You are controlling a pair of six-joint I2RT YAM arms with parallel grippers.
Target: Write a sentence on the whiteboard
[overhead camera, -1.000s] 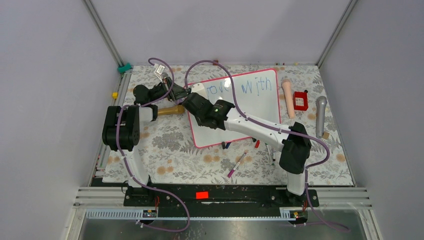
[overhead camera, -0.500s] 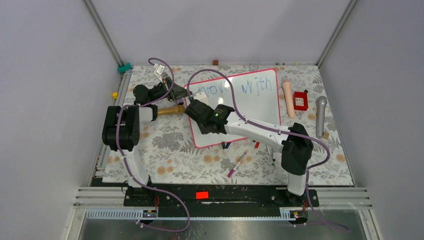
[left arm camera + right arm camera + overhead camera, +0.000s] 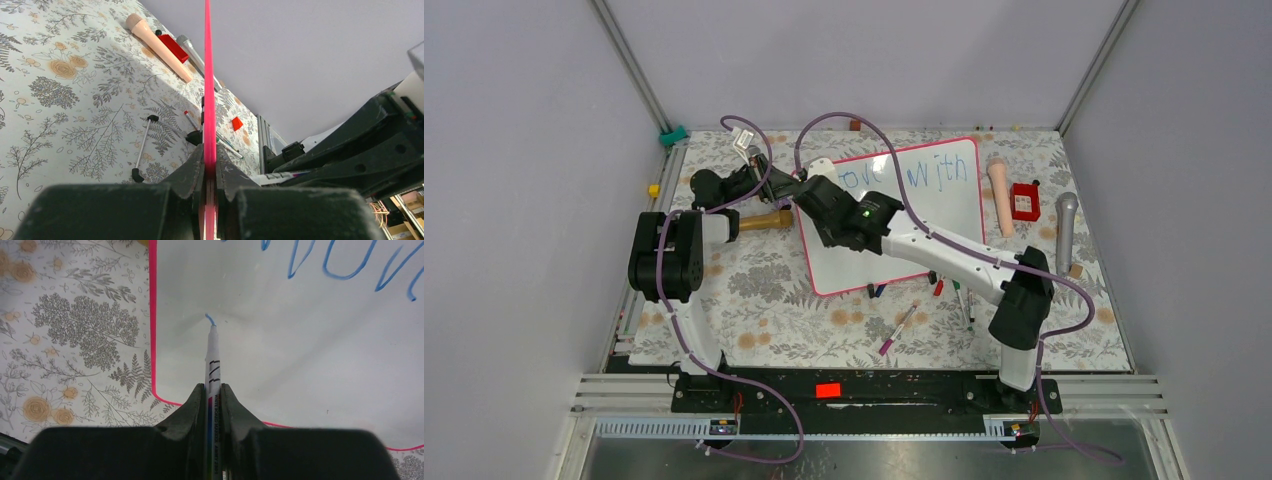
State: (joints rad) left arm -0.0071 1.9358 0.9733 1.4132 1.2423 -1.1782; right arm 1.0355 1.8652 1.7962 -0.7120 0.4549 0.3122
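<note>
on one whiteboard (image 3: pixel 924 215): two words (image 3: pixel 937 175); left jaws pinch rim (image 3: pixel 207 75), right jaws hold marker (image 3: pixel 212 355).

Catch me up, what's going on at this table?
The left gripper has its jaws shut on the pink rim of the whiteboard, holding it. The right gripper grips a marker with its tip on the board near the left edge, and a short blue mark sits at the tip. Above it runs one row of blue writing ending in "with". The sentence looks unfinished.
</note>
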